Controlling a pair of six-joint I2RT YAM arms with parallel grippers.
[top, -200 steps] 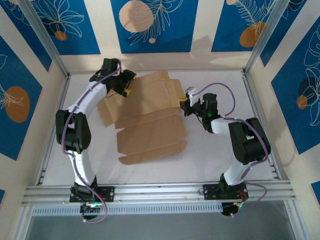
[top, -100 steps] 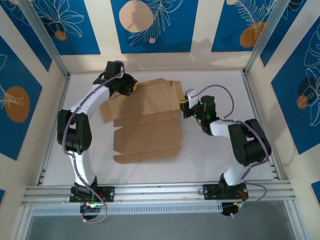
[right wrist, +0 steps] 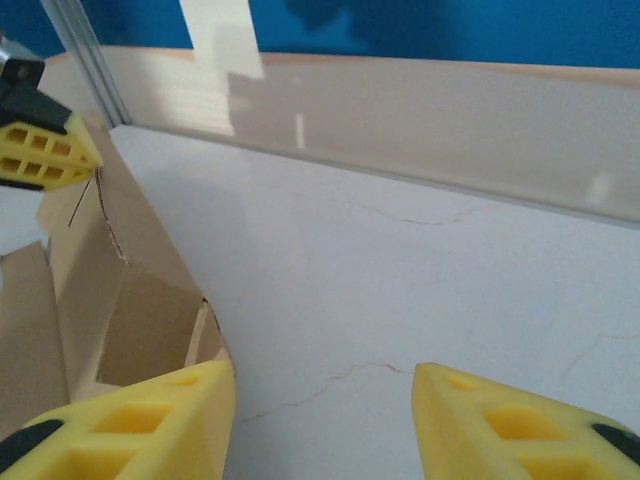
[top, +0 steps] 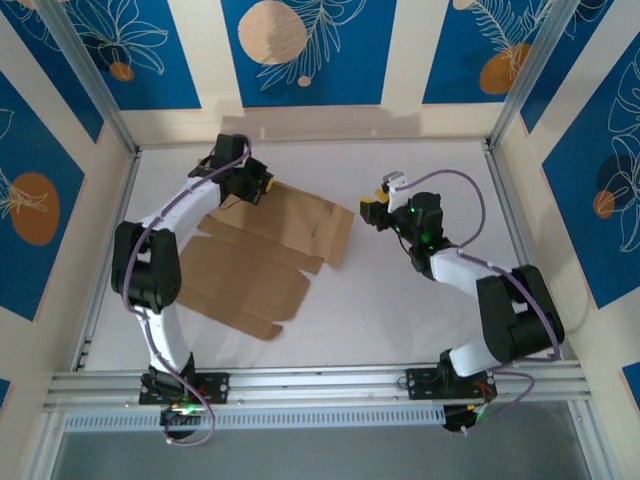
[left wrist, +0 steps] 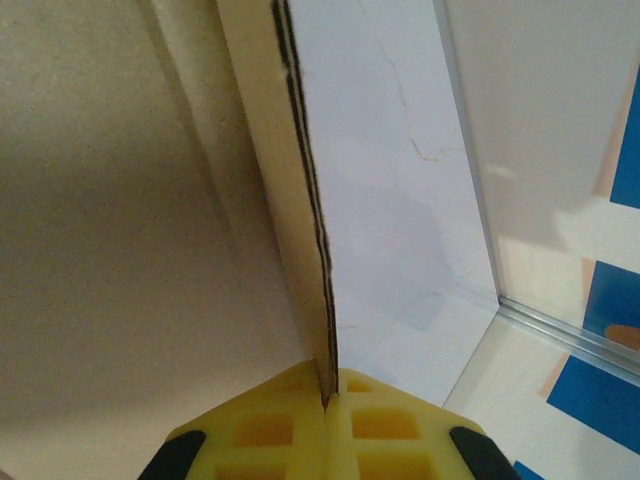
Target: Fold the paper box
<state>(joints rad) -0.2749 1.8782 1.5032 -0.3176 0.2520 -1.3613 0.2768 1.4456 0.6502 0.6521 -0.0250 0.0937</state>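
Left tool (left wrist: 327, 396) clamps paper box (top: 280, 228) edge

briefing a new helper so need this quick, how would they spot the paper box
On the white table inside the blue-patterned walls, look left of centre. The paper box is an unfolded brown cardboard sheet with flaps and notches, its far edge pinched in the left fingers. Nothing else there is brown.

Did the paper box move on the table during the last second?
Yes. The paper box swung leftward, nearer the left rail, pulled by the left gripper; the right gripper released it.
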